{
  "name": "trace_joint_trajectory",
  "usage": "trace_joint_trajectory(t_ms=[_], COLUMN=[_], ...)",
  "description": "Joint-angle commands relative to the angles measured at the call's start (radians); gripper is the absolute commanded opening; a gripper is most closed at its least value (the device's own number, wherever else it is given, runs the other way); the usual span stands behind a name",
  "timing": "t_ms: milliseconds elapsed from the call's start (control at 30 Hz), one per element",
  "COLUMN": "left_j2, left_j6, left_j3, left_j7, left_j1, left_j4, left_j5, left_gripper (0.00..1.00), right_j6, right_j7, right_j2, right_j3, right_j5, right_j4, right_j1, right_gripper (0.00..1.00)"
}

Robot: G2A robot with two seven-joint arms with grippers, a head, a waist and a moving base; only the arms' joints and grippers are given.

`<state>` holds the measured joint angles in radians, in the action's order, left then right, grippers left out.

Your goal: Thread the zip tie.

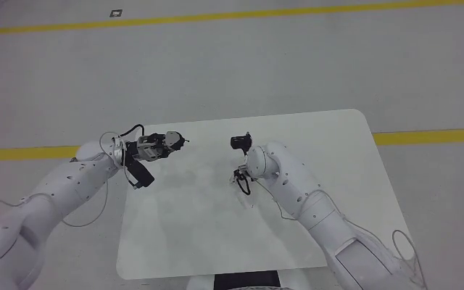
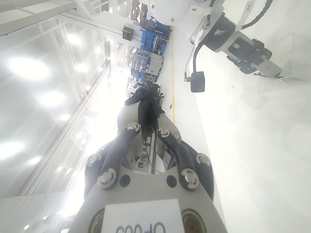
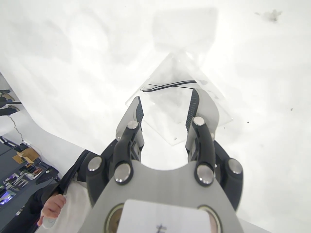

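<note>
My left gripper point(image 1: 178, 139) hangs above the white table's point(image 1: 326, 145) left part, pointing toward the other arm. Its fingers point(image 2: 132, 122) are shut on a thin black zip tie point(image 2: 152, 146) whose strap runs back between them. My right gripper point(image 1: 243, 185) points down at the table's middle. In the right wrist view it point(image 3: 166, 95) stands open astride a clear plastic plate point(image 3: 213, 107). Thin black zip ties point(image 3: 170, 85) lie crossed on the plate at its fingertips. The left wrist view shows the right gripper point(image 2: 274, 72) farther off, low over those ties.
The table is white with rounded corners, and its near edge point(image 1: 217, 274) lies close to the robot. A small dark smudge point(image 3: 269, 15) marks the tabletop beyond the plate. Yellow lines point(image 1: 232, 16) run across the grey floor behind.
</note>
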<state>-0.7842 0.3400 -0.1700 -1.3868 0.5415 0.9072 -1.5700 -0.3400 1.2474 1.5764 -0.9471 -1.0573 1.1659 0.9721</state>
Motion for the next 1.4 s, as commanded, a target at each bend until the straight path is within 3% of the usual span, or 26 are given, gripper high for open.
trace_joint_trajectory(t_ms=[0, 567, 900, 1200, 1367], left_j2=[0.0, 0.0, 0.0, 0.0, 0.0], left_j6=[0.0, 0.0, 0.0, 0.0, 0.0], left_j3=[0.0, 0.0, 0.0, 0.0, 0.0], left_j7=[0.0, 0.0, 0.0, 0.0, 0.0], left_j1=[0.0, 0.0, 0.0, 0.0, 0.0], left_j4=[0.0, 0.0, 0.0, 0.0, 0.0], left_j5=[0.0, 0.0, 0.0, 0.0, 0.0], left_gripper=[0.0, 0.0, 0.0, 0.0, 0.0], right_j6=[0.0, 0.0, 0.003, 0.0, 0.007], right_j7=[0.005, 0.008, 0.003, 0.008, -0.001], right_j2=[0.012, 0.103, 0.119, 0.13, 0.139], right_j3=[-0.015, -0.01, 0.037, -0.004, 0.017], right_j5=[-0.027, -0.108, -0.112, -0.206, -0.237], right_j4=[0.002, -0.087, -0.124, -0.102, -0.104], right_j1=[0.007, -0.016, -0.035, -0.016, -0.006], right_gripper=[0.42, 0.38, 0.39, 0.36, 0.36])
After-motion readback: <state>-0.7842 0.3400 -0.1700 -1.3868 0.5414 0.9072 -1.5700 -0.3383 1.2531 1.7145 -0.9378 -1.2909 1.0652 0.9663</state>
